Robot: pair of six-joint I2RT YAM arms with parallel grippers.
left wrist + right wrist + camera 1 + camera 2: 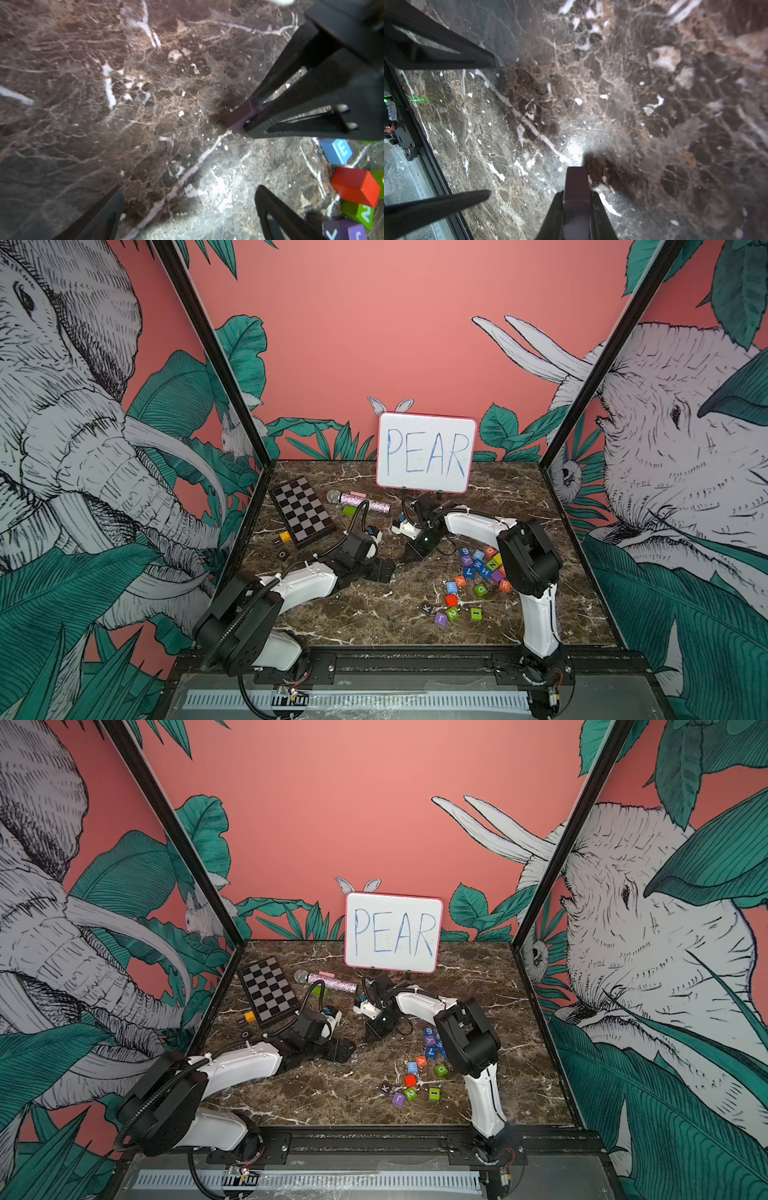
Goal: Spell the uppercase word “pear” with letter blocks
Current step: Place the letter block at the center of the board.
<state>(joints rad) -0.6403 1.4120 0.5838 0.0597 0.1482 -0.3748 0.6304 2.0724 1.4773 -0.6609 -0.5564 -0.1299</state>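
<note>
the right jaws pinch a small dark brown-purple cube (576, 180), likely the p, low over the bare middle of the dark marble worktop (654, 104), where the word has room to start. the left jaws gape wide, empty, alongside. the light blue e cube (336, 150) lies nearby.

Left hand (189, 188) agape, right hand (577, 194) tight, both seemingly low.

Both top views look down from high in front; both wrist views face the marble tabletop (124, 104) closely.
</note>
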